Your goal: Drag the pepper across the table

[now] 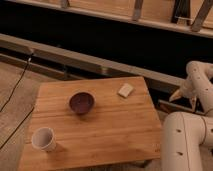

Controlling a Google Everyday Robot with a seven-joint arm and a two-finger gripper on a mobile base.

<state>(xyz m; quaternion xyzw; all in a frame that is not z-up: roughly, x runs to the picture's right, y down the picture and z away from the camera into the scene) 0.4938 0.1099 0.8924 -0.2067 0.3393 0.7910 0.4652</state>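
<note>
Rounded white arm (187,137) segments with small holes; gripper (176,95) seemingly tan.

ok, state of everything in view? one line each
bowl: upright on the table, left of centre.
cup: upright, near-left corner.
pale block: flat, far-right area.
pepper: not visible.
gripper: off the table's right edge, holding nothing visible.
</note>
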